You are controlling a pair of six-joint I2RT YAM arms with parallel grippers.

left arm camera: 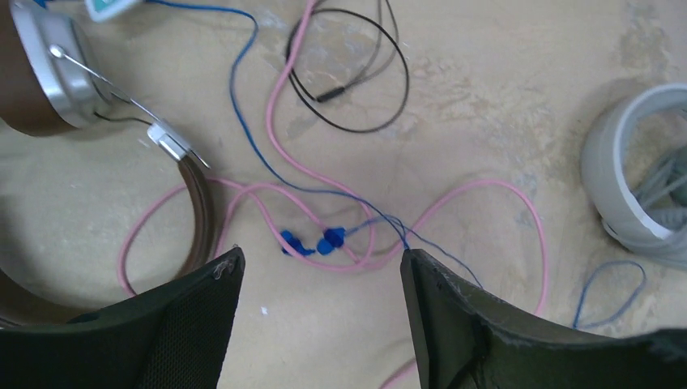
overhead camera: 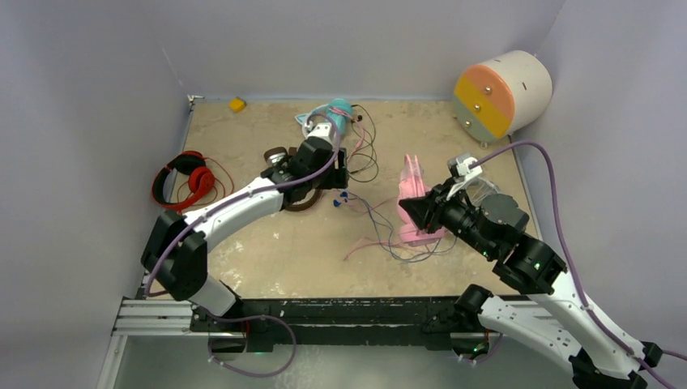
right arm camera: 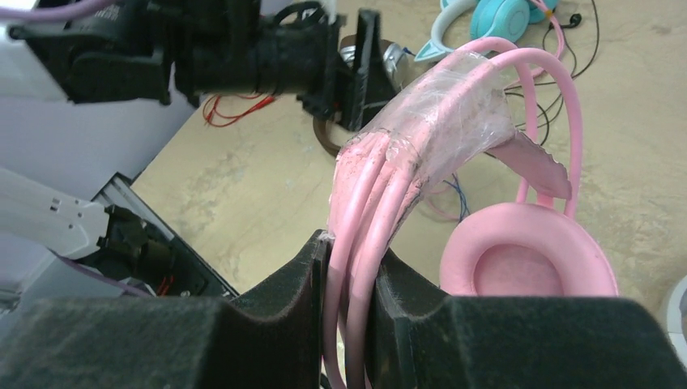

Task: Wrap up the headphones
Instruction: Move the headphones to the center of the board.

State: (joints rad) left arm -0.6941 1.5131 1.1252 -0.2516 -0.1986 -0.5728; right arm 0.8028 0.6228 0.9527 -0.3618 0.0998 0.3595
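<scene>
My right gripper point(right arm camera: 352, 259) is shut on the headband point(right arm camera: 437, 105) of the pink headphones point(overhead camera: 413, 203), holding them upright; a pink ear cup point(right arm camera: 526, 259) hangs beside the fingers. My left gripper point(left arm camera: 320, 259) is open well above the table, over loops of the pink cable point(left arm camera: 486, 185). Blue earbuds point(left arm camera: 312, 241) on a thin blue cord point(left arm camera: 243, 121) lie just beyond its fingertips. The brown headphones with a silver cup point(left arm camera: 49, 73) lie to its left. Part of the grey-white headphones point(left arm camera: 624, 186) shows at the right. In the top view the left gripper point(overhead camera: 336, 174) hovers mid-table.
Red headphones point(overhead camera: 188, 178) lie at the left wall. Teal headphones point(overhead camera: 336, 109) and a black cable point(left arm camera: 356, 89) lie at the back. A cylinder with an orange face point(overhead camera: 502, 93) stands at the back right, a small yellow object point(overhead camera: 236, 104) at the back left.
</scene>
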